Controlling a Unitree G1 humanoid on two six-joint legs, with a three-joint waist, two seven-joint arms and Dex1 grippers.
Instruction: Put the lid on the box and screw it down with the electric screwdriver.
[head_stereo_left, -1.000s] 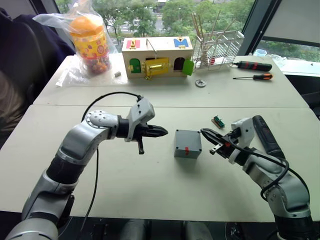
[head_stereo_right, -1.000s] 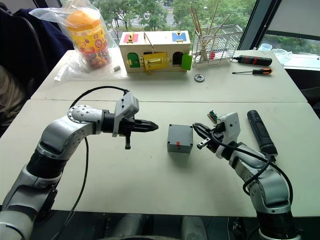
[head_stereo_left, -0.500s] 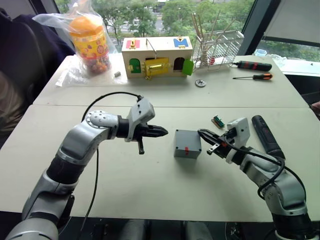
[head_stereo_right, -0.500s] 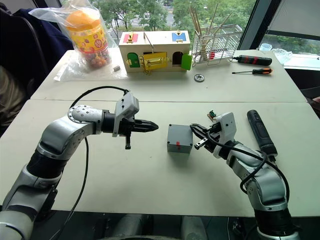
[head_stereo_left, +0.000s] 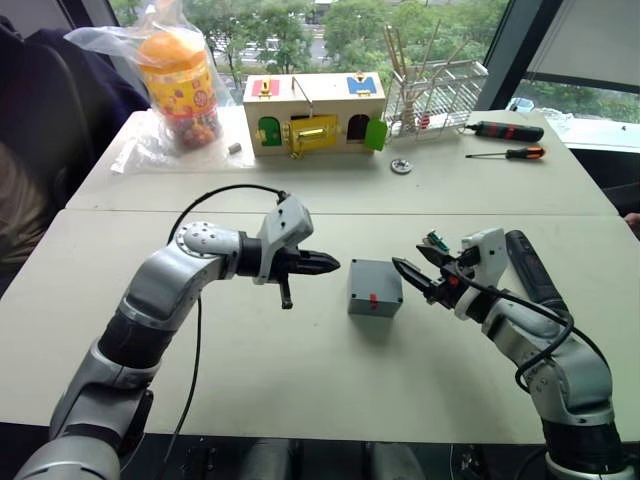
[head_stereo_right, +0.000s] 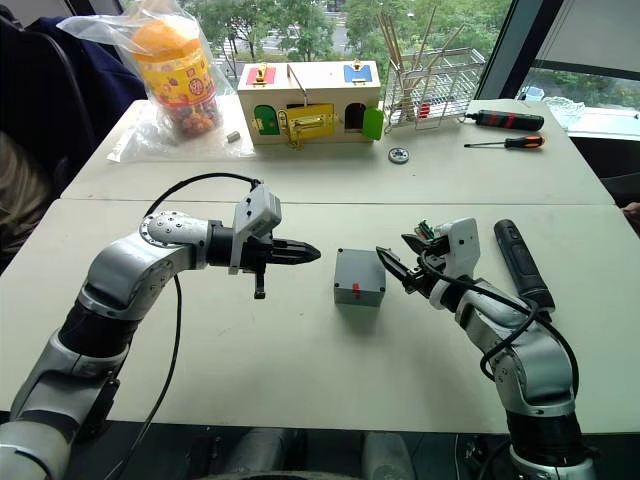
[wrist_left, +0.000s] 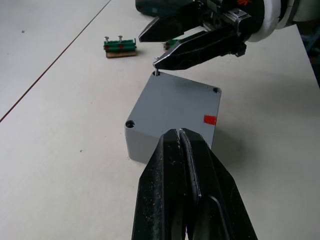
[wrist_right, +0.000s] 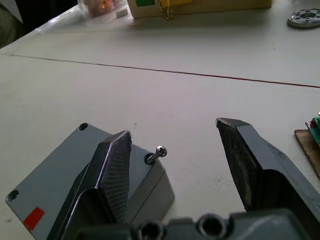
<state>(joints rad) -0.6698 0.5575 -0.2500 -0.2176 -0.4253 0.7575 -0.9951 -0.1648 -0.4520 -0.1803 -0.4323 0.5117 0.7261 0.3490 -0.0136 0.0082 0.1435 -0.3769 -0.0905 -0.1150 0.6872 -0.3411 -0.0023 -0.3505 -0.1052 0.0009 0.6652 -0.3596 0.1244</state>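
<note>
One screw (wrist_right: 160, 150) stood tilted in a corner hole of the lidded box (head_stereo_left: 375, 288); right end effector (wrist_right: 175, 165) wide, left end effector (wrist_left: 181, 150) pinched empty. Fetching the electric screwdriver (head_stereo_left: 530, 270) seemed next.

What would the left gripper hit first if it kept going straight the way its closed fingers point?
The left gripper points across the table at the grey box, so it would most likely meet the near side or lid first. Its height is hard to judge; it might skim over the top toward the right gripper.
</note>
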